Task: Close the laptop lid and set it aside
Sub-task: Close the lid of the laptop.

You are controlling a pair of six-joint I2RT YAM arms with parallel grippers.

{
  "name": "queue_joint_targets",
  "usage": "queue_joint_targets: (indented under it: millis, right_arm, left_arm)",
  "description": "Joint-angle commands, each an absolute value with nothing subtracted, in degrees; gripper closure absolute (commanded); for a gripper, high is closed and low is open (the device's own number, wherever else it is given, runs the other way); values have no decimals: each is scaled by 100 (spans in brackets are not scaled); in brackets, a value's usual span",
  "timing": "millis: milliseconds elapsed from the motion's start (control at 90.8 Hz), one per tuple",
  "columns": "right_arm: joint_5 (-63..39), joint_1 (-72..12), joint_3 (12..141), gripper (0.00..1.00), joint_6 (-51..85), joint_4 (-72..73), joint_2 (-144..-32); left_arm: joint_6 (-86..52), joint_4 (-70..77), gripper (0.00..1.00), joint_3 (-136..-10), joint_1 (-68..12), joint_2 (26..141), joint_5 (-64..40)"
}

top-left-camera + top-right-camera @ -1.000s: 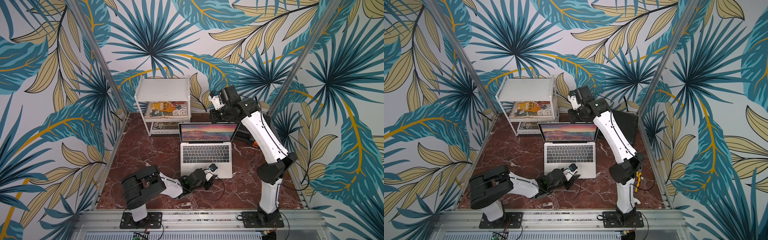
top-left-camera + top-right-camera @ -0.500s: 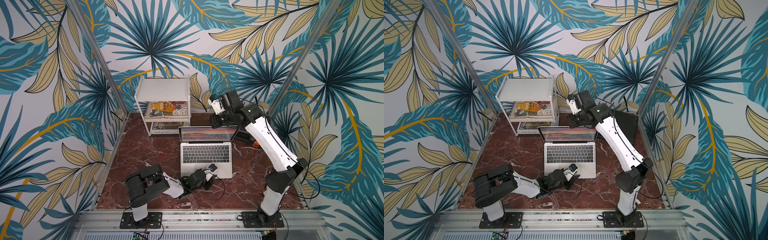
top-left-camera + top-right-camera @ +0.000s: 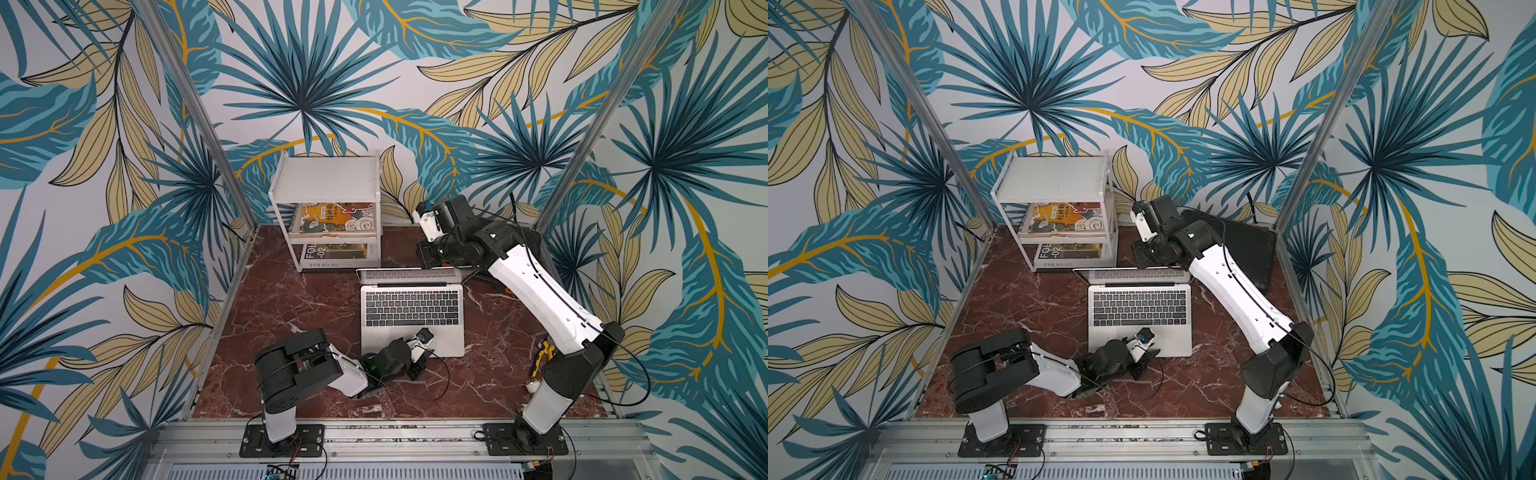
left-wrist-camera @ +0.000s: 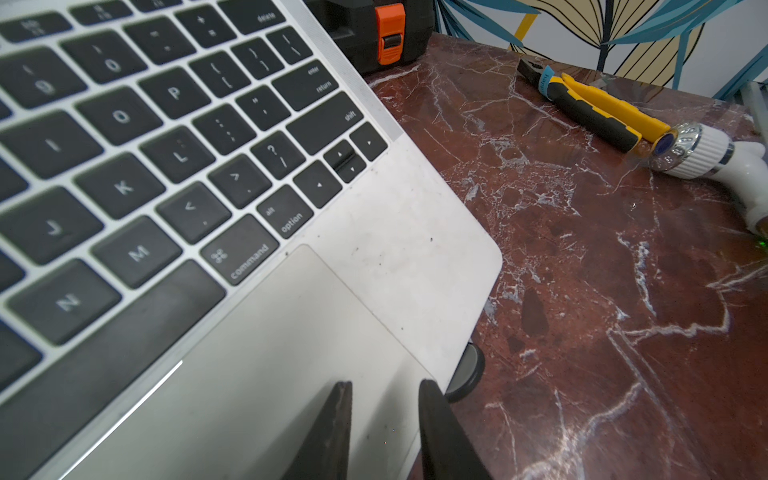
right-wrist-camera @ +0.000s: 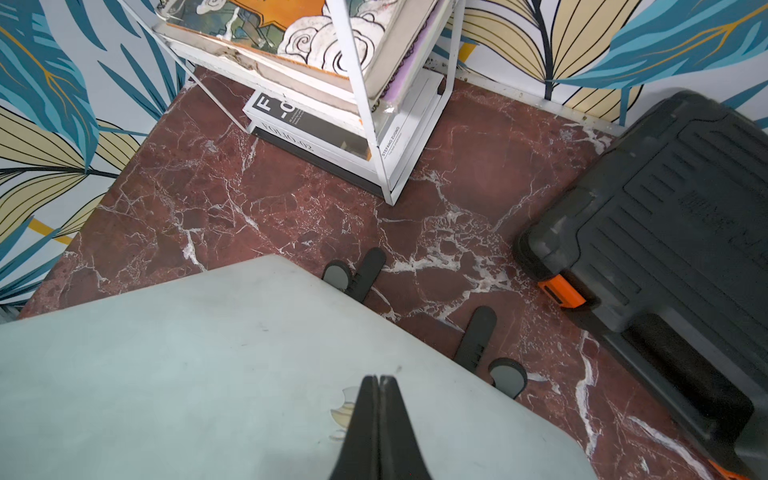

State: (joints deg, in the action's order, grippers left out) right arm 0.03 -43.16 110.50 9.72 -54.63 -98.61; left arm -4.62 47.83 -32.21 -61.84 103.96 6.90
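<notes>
Books fill the lower tiers of a white shelf rack (image 3: 328,183) at the back left of the marble desk (image 3: 291,316). Just right of it, mid-desk, sits the laptop (image 3: 411,309). The left gripper (image 4: 384,386) is at its near edge, fingers (image 4: 338,415) slightly apart over the trackpad with nothing between them. The laptop lid (image 5: 208,374) leans forward over the keyboard and shows as a thin silver strip in both top views. The right gripper (image 5: 378,380), fingers pressed together, pushes against the lid's outer shell beside the apple logo (image 5: 343,409). Farther right are a black tool case (image 5: 665,249) and yellow-handled pliers (image 4: 594,104).
</notes>
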Motion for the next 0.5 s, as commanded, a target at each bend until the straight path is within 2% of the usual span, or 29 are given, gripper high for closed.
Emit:
queue_joint_targets:
  millis: [0, 220, 485]
  right_arm:
    - [174, -4413, 10629, 100, 1143, -5305, -9636]
    - [245, -4559, 9935, 100, 1297, -4906, -9334]
    - [356, -4570, 9563, 100, 1329, -4708, -9159]
  left_arm:
    - [-545, 5009, 68, -3156, -6213, 10475, 735]
    - [-437, 5062, 65, -3021, -6300, 10197, 747]
    - [-304, 4739, 63, -2708, -6538, 9162, 704]
